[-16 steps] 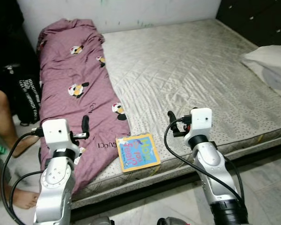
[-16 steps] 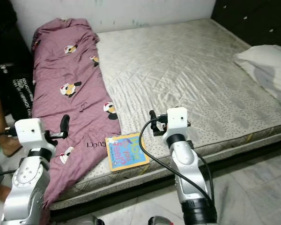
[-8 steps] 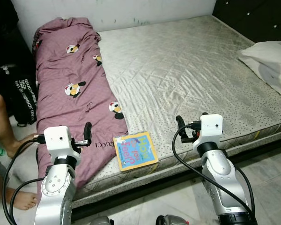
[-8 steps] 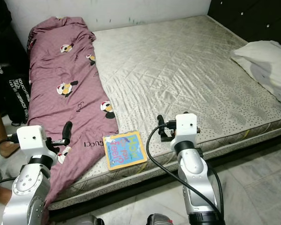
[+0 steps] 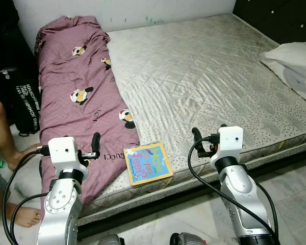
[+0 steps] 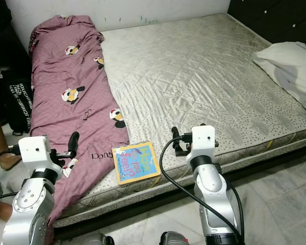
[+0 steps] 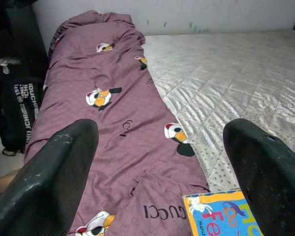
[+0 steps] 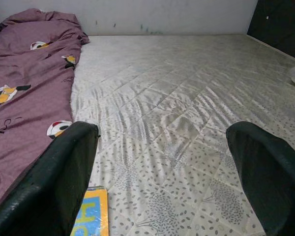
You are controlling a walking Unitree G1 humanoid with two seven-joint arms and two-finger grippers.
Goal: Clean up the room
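Observation:
A yellow and blue picture book [image 5: 147,163] lies flat at the near edge of the bare mattress [image 5: 209,71]. A purple blanket with cartoon ducks [image 5: 76,87] is stretched along the bed's left side, and its lower end hangs over the edge beside the book. My left gripper [image 7: 160,147] is open, held in the air over the blanket's end, left of the book. Right of the book my right gripper [image 8: 162,147] is open over the mattress edge. Nothing sits between either pair of fingers.
A white pillow [image 5: 296,58] lies at the bed's right side. A black bag [image 5: 25,102] stands against the wall on the left, with a person's leg [image 5: 2,132] and bare foot [image 5: 18,217] beside it. Dark furniture [image 5: 280,18] is at the back right. Tiled floor [image 5: 296,194] runs in front.
The whole picture has shifted a little as the camera moved. Both arms keep much the same raised pose. The book, blanket and pillow lie where they were.

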